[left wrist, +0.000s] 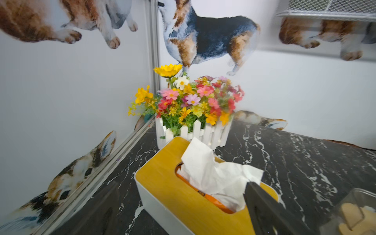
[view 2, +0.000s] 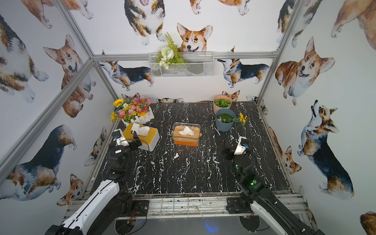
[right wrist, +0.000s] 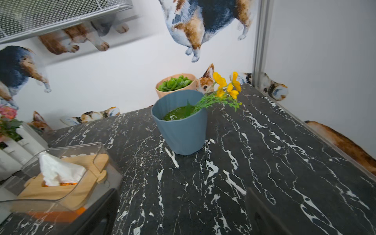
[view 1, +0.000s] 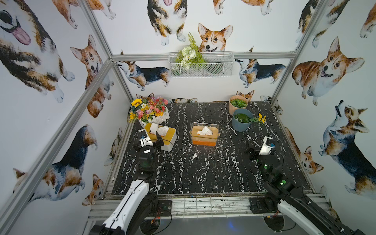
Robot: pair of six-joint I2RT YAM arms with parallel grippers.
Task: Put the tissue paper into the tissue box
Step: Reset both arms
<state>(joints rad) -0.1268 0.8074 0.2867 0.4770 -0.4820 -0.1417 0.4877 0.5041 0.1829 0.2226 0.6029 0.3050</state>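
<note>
A white tissue box with a yellow lid [view 1: 167, 140] [left wrist: 173, 193] stands at the table's left. Crumpled white tissue paper [view 1: 159, 129] [left wrist: 213, 173] sticks up out of its slot. My left gripper [view 1: 154, 140] [left wrist: 183, 209] is open and straddles the near end of this box. One of its black fingers [left wrist: 262, 203] stands right beside the tissue's edge. A clear tissue box with a wooden lid [view 1: 205, 140] [right wrist: 93, 160] sits mid-table, with tissue paper [view 1: 205, 131] [right wrist: 59, 168] poking from it. My right gripper [view 1: 251, 149] [right wrist: 179, 215] is open over bare marble, right of that box.
A white picket planter of mixed flowers [view 1: 151, 114] stands just behind the yellow-lidded box. A blue pot with yellow flowers [view 1: 241, 123] and a pink pot of greenery [view 1: 237, 104] stand at the back right. A wire basket [view 1: 201, 65] hangs on the back wall.
</note>
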